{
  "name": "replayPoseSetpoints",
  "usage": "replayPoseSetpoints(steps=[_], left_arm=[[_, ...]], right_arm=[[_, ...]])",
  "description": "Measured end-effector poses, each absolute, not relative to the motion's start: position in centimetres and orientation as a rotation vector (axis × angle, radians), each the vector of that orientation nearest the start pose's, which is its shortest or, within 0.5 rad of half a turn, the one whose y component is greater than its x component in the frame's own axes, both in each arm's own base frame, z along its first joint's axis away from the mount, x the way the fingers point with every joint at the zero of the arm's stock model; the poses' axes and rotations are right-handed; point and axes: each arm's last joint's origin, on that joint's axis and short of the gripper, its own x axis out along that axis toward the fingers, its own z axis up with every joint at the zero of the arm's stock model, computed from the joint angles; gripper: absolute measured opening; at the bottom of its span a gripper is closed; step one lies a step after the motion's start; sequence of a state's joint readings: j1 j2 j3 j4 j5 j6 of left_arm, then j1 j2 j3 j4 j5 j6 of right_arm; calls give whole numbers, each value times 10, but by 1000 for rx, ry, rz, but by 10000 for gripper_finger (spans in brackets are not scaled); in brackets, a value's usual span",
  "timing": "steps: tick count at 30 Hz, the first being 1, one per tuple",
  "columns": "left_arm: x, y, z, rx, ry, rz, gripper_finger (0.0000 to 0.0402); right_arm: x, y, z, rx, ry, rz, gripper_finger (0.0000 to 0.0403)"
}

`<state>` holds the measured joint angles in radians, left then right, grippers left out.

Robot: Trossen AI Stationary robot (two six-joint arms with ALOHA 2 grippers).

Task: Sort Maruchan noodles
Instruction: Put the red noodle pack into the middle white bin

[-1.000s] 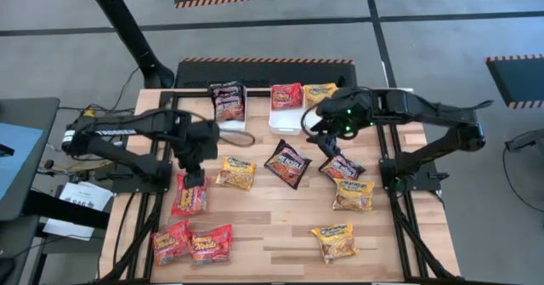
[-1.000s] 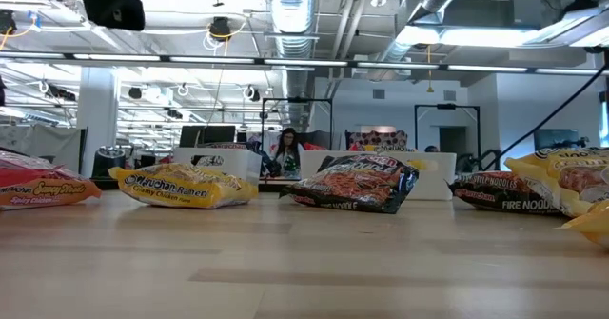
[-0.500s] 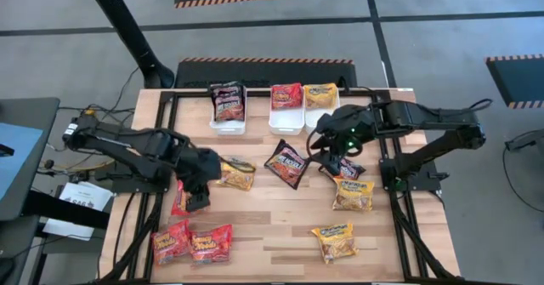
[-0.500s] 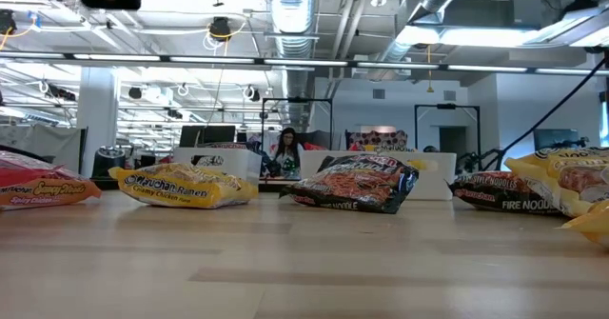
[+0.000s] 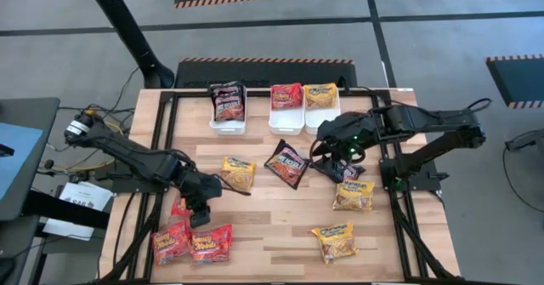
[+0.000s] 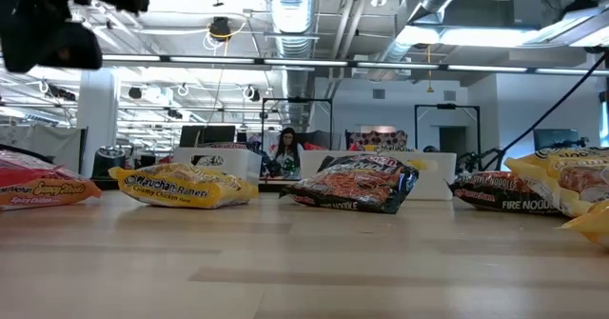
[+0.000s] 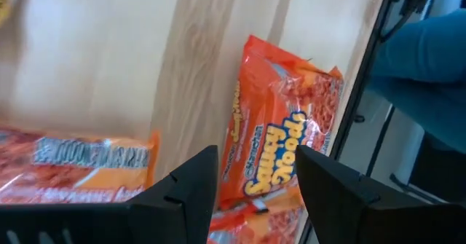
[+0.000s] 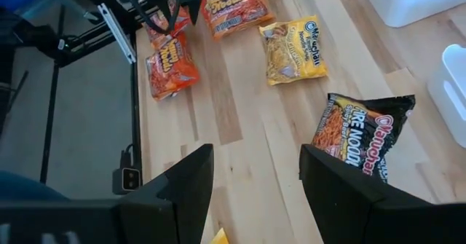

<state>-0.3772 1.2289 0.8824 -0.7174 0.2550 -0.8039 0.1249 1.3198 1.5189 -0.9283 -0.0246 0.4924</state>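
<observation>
Holding noodle packets, three white bins; both grippers are part open

Both arms are dark, matte and slender-jointed. The right tool shows a small green light by its wrist; the left tool has blocky black fingers.

Three white bins stand in a row on the table. There are twelve noodle packets: four red, four yellow, four dark. Inside the bins lie two dark packets, one red packet and one yellow packet. Outside the bins lie three red ones, three yellow ones and two dark ones.
</observation>
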Motion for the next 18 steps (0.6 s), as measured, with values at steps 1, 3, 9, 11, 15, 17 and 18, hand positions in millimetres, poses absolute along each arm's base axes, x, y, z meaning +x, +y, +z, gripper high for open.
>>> replayPoseSetpoints(steps=[1, 3, 9, 11, 15, 17, 18], left_arm=[[209, -92, 237, -637, 1240, -111, 171], [208, -95, 227, -658, 1233, -134, 171], [204, -100, 204, -736, 1214, -152, 171], [202, -101, 198, -755, 1214, -160, 171], [199, -105, 190, -786, 1218, -181, 171], [198, -107, 187, -798, 1214, -185, 171], [197, -108, 185, -803, 1209, -191, 171]], right_arm=[[255, 33, 401, 438, 751, -43, 228], [256, 33, 399, 436, 765, -47, 228], [269, 34, 386, 430, 823, -62, 228], [275, 35, 384, 430, 822, -62, 228], [284, 36, 376, 427, 849, -69, 228], [287, 37, 368, 422, 895, -80, 228], [290, 37, 365, 421, 905, -83, 228]])
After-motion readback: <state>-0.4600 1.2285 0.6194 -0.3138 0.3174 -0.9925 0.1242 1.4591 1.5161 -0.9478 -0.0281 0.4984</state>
